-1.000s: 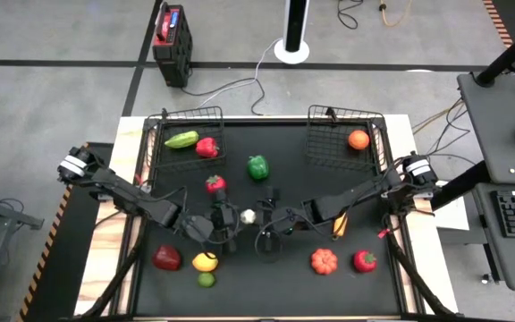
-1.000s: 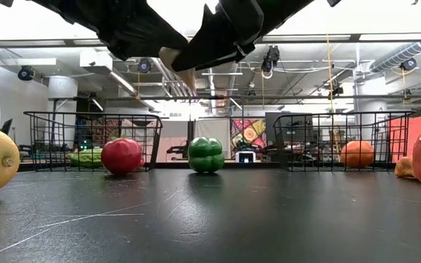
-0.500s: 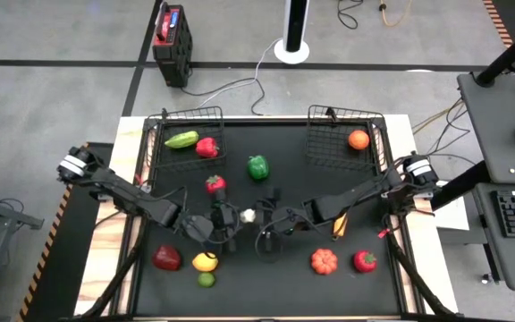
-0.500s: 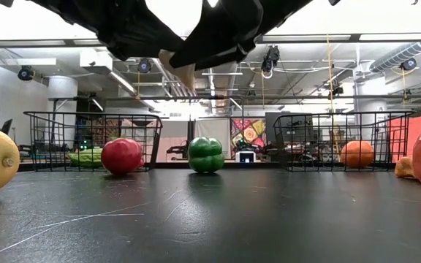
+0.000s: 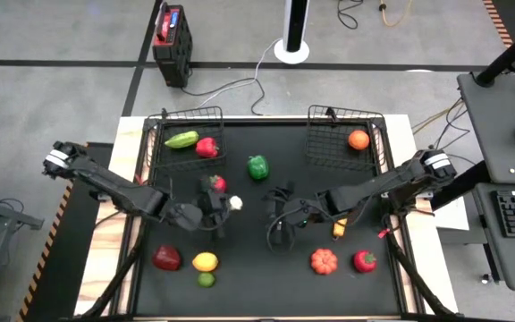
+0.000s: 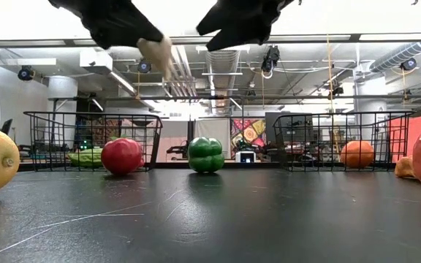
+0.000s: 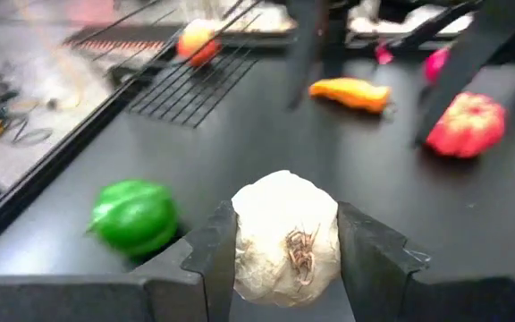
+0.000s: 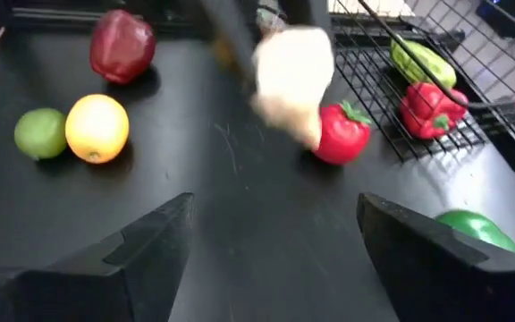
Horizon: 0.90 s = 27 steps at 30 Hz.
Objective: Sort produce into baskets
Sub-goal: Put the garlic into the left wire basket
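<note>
White garlic (image 7: 285,237) now rides pinched in the left gripper (image 7: 284,259), lifted toward the left basket (image 5: 186,134); right gripper (image 8: 271,237) (fingers spread) has backed away.

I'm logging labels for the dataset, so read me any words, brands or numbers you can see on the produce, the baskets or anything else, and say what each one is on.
None can be read.
The poster behind the table in the low view: too small to tell.
The white produce piece held in the left gripper: a brown mark, not lettering.
</note>
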{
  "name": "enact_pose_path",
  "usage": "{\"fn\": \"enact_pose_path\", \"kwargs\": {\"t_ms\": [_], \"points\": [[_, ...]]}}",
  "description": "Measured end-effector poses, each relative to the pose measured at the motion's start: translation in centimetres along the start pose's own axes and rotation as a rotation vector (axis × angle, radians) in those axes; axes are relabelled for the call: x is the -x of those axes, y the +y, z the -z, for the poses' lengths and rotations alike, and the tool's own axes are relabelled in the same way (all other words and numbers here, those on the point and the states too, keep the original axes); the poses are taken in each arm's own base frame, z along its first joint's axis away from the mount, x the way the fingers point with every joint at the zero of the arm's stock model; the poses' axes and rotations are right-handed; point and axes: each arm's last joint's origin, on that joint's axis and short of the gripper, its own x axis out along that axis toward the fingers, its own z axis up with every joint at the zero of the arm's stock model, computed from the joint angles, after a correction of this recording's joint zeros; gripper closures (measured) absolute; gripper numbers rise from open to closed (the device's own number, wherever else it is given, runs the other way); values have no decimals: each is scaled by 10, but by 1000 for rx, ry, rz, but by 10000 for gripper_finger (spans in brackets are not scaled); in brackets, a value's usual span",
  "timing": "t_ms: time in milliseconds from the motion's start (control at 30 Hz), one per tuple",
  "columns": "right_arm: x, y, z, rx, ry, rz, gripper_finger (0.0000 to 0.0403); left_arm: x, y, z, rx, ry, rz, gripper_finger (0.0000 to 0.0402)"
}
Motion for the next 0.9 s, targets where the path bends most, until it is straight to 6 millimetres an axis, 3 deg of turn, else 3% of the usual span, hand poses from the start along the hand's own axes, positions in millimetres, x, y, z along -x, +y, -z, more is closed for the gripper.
{"fn": "enact_pose_path", "kwargs": {"t_ms": [233, 500, 633, 900], "points": [[7, -4, 2, -19, 37, 36, 113, 18, 39, -19, -12, 173, -227, 258], [0, -2, 6, -10, 56, 40, 113, 30, 102, -30, 1, 408, -478, 259], [0, -2, 6, -21, 55, 40, 115, 30, 138, -26, 28, 532, -591, 259], [0, -2, 7, -21, 57, 40, 109, 20, 189, -6, 112, 751, -577, 257]]}}
